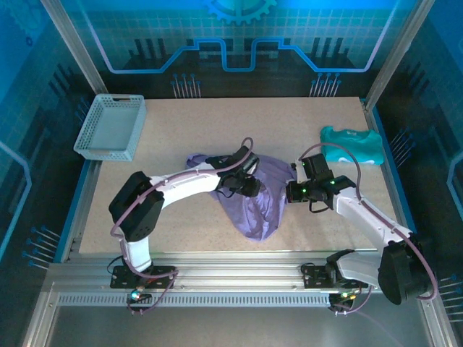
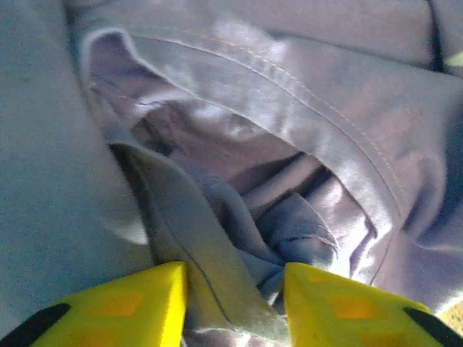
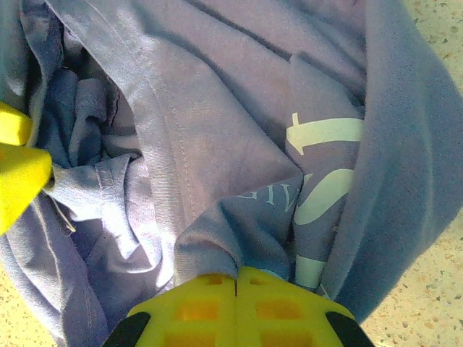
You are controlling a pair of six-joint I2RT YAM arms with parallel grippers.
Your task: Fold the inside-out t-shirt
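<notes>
The inside-out t-shirt point(image 1: 255, 210) sits in a crumpled heap around the middle of the table point(image 1: 289, 123), between the two arms. It's nowhere near flat, just lavender folds and seams piled on each other.

The right gripper point(image 1: 291, 192) is at the heap's right edge. In the wrist view the right gripper point(image 3: 236, 278) has its yellow fingers squeezed together with a pinch of purple fabric bunching out of them, so it's holding the shirt. Pale lettering point(image 3: 325, 134) shows right beside the pinch.

The left gripper point(image 1: 252, 186) is down in the top of the heap. Up close, the left gripper point(image 2: 235, 282) has its fingers partly apart with a hemmed fold of cloth running between them. Can't tell if they actually press on it.

A grey mesh basket point(image 1: 105, 153) is in the far left corner and a teal garment point(image 1: 352, 147) is far right, both well apart from the shirt.
</notes>
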